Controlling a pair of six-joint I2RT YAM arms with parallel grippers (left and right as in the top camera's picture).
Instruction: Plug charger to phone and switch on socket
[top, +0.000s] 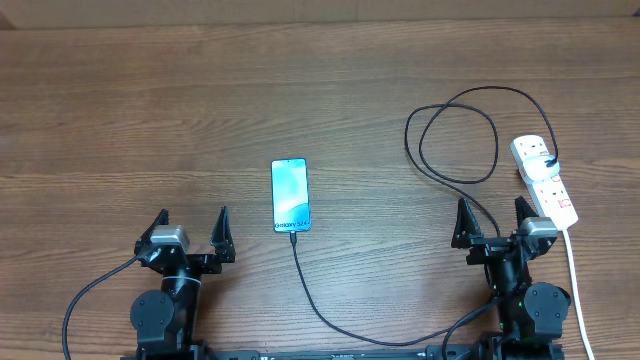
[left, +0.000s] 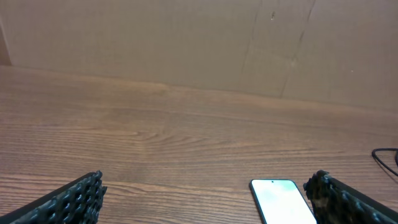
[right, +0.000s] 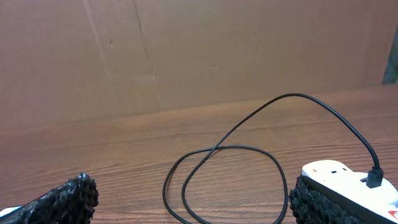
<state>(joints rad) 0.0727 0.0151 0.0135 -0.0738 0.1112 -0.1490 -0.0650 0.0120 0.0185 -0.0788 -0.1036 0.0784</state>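
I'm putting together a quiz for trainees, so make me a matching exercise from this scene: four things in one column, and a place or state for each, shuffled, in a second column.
Things
1. slim rectangular smartphone with a light blue screen
2. long thin black charger cable
3. white oblong plastic power strip
4. left gripper

Places or states
A. open, holding nothing
B. at the far right of the wooden table
C. lying flat mid-table, screen up
D. looped on the table

Pairs: 1-C, 2-D, 3-B, 4-A

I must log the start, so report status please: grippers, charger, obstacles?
Left gripper open, empty; right gripper open, empty. Charger tip at phone near edge, seating unclear; other end at socket. Nothing in the way.
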